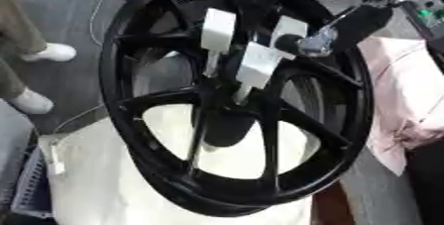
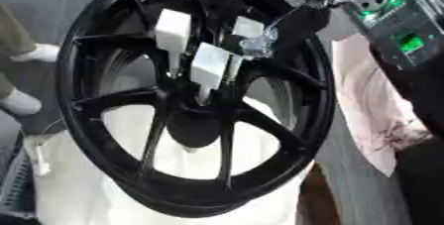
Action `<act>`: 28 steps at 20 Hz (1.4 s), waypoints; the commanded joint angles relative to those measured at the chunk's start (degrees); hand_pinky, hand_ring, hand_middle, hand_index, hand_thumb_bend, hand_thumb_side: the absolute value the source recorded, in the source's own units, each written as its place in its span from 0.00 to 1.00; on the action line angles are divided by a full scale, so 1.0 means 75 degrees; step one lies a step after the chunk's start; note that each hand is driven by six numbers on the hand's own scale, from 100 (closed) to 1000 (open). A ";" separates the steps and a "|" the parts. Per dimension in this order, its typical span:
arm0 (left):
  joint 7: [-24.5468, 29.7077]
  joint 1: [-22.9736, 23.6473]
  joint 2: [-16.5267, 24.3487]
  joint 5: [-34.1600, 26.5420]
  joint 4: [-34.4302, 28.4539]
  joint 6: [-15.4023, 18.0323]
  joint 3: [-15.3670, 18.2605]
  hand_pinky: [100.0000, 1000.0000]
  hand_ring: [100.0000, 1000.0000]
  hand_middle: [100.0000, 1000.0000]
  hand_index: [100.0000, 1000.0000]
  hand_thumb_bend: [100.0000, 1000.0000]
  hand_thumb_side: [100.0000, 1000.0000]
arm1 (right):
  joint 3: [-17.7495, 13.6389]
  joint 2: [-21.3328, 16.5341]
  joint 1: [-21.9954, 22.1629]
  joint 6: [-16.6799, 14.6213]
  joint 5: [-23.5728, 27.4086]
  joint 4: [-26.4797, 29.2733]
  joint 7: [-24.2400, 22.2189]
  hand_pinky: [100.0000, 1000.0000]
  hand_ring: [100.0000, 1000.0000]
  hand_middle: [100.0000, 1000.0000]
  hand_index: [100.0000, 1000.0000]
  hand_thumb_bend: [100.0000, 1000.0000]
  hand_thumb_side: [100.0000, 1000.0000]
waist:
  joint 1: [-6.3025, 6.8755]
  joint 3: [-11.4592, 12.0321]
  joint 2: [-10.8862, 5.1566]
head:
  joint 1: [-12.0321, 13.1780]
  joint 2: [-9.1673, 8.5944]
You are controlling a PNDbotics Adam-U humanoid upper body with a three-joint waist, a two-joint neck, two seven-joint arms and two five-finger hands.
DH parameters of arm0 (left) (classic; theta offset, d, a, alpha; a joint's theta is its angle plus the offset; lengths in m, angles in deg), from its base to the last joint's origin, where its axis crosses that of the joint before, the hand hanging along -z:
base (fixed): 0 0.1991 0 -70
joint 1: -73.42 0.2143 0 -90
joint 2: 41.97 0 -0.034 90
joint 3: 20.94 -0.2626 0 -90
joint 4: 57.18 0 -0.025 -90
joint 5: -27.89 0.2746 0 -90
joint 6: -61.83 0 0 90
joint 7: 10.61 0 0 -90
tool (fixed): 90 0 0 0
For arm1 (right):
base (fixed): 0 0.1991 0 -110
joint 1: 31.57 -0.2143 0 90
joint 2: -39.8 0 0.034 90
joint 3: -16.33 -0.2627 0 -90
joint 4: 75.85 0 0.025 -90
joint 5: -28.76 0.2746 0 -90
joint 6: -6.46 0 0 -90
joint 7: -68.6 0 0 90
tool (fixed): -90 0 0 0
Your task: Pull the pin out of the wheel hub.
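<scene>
At centre-upper frame, right robot hand pinching rightmost of three white-tabbed pins in black wheel hub; pull straight along pin axis, no twisting, avoid knocking neighbouring pins or spokes; left robot hand not visible.

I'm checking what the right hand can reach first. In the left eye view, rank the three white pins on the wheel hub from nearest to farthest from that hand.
From the right hand, reaching in from the upper right:
1. Right pin, its head beside the hand.
2. Middle pin, lower, toward the hub's centre.
3. Left pin, on the far side of the hub.
</scene>
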 commanded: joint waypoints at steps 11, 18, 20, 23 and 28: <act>-0.0040 -0.0011 0.0275 0.0060 -0.0097 -0.0025 0.0084 0.46 0.69 0.62 0.74 0.00 0.67 | -0.0279 -0.0111 0.0132 0.0011 -0.0129 -0.0028 0.0200 0.75 0.71 0.59 0.80 0.26 0.72 | 0.0052 -0.0112 -0.0079 | 0.0071 0.0042; -0.0034 -0.0019 0.0288 0.0078 -0.0095 -0.0026 0.0081 0.46 0.69 0.62 0.74 0.00 0.67 | -0.0318 -0.0063 0.0172 -0.0158 -0.0294 -0.0215 0.0304 0.74 0.71 0.57 0.82 0.23 0.73 | 0.0053 -0.0114 -0.0039 | 0.0044 0.0042; -0.0033 -0.0022 0.0293 0.0082 -0.0094 -0.0026 0.0080 0.46 0.69 0.62 0.74 0.00 0.67 | -0.0339 -0.0040 0.0171 -0.0160 -0.0367 -0.0280 0.0357 0.74 0.71 0.57 0.82 0.23 0.73 | 0.0051 -0.0109 -0.0028 | 0.0042 0.0042; -0.0028 -0.0024 0.0298 0.0092 -0.0092 -0.0027 0.0077 0.46 0.69 0.62 0.74 0.00 0.67 | -0.0348 0.0001 0.0175 -0.0166 -0.0471 -0.0392 0.0412 0.74 0.70 0.56 0.83 0.23 0.74 | 0.0047 -0.0103 -0.0010 | 0.0034 0.0042; -0.0024 -0.0032 0.0311 0.0103 -0.0091 -0.0028 0.0074 0.46 0.70 0.62 0.74 0.00 0.67 | -0.0365 0.0047 0.0188 -0.0244 -0.0577 -0.0525 0.0424 0.74 0.70 0.55 0.84 0.23 0.74 | 0.0040 -0.0100 0.0021 | 0.0039 0.0042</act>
